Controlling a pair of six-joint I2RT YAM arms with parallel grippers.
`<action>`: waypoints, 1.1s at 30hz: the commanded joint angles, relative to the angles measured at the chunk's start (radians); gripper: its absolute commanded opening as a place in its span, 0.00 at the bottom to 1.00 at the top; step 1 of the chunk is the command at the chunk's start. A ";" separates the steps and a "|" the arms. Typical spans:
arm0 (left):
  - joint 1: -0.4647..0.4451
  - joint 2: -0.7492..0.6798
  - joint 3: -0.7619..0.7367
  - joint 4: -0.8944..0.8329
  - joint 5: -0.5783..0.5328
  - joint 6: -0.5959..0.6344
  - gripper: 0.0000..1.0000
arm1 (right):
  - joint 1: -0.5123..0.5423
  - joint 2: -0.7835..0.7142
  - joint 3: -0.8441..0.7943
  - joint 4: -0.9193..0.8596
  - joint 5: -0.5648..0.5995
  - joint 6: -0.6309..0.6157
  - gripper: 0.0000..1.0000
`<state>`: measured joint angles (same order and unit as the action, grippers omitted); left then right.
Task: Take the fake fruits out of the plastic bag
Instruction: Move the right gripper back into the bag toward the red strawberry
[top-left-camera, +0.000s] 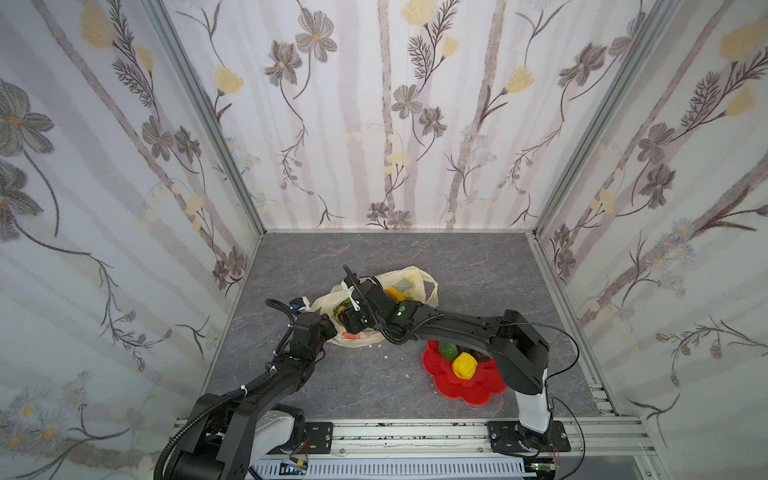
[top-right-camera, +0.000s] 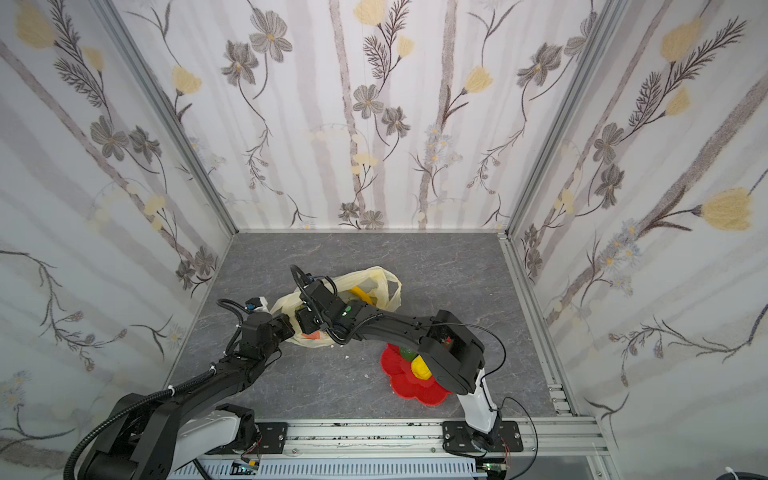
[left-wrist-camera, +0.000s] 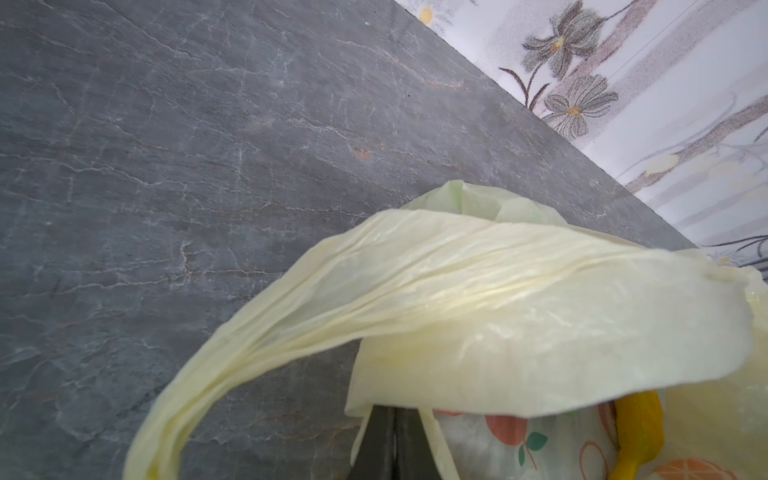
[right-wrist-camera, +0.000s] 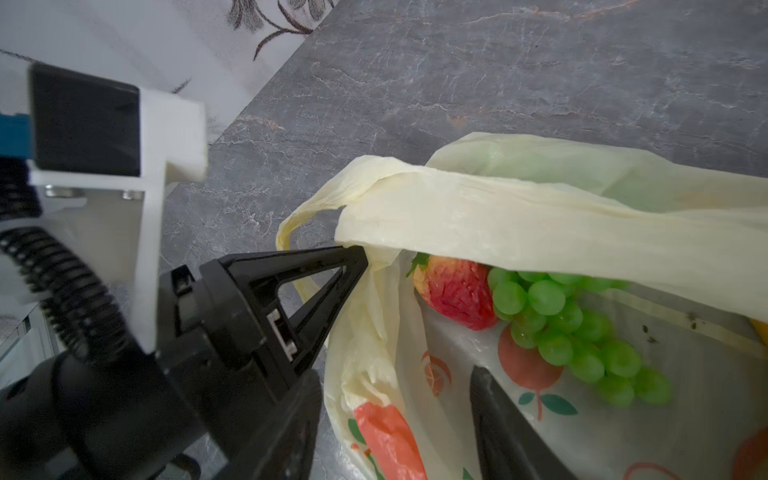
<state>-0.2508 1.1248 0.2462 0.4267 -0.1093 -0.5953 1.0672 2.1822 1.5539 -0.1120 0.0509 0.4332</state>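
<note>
Evidently the left gripper (right-wrist-camera: 360, 254) pinches the plastic bag (right-wrist-camera: 540, 224) open so the half-spread right gripper (right-wrist-camera: 395, 374) can reach the strawberry (right-wrist-camera: 453, 291).

i can read no word, brand, number or sign anywhere in my views. the plastic bag (right-wrist-camera: 540, 216) shows only its orange-red fruit pictures (right-wrist-camera: 528, 370) with green leaves where its printed side faces my wrist cameras; any lettering on it is too small or folded away to make out.
</note>
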 joint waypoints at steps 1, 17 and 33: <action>0.008 -0.011 -0.003 0.029 0.001 -0.018 0.00 | 0.003 0.054 0.056 -0.028 -0.041 0.004 0.57; 0.012 -0.088 -0.054 0.029 -0.043 -0.063 0.00 | -0.013 0.277 0.311 -0.128 0.056 0.008 0.46; 0.013 -0.103 -0.060 0.031 -0.046 -0.055 0.00 | -0.014 0.407 0.460 -0.212 0.142 -0.054 0.59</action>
<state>-0.2394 1.0256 0.1894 0.4301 -0.1322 -0.6468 1.0534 2.5793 2.0018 -0.3000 0.1574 0.4046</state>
